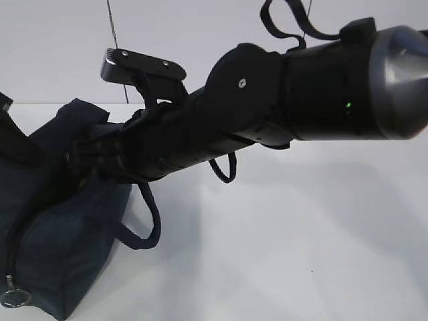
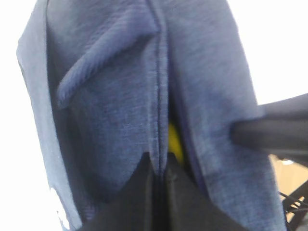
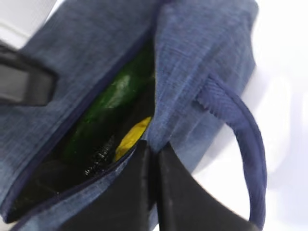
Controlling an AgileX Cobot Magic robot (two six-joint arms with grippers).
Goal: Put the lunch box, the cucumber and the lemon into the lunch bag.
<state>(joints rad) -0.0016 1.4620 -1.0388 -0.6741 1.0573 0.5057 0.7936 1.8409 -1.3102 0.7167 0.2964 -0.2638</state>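
Right gripper (image 3: 153, 159) pinched tight on the lunch bag (image 3: 192, 62) opening edge. Just beyond its tips, inside the bag: lemon (image 3: 131, 136), then cucumber (image 3: 118, 91). Left gripper (image 2: 159, 173) also clamped on bag fabric, lemon visible in the slit above its tips. Lunch box not visible.

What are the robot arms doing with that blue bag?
Both arms are at the navy lunch bag, which sits on the white table. The right gripper is shut on the fabric edge of the bag's opening, and the left gripper is shut on the fabric too. Through the gap you can see the cucumber and the yellow lemon already inside. The lunch box can't be seen.
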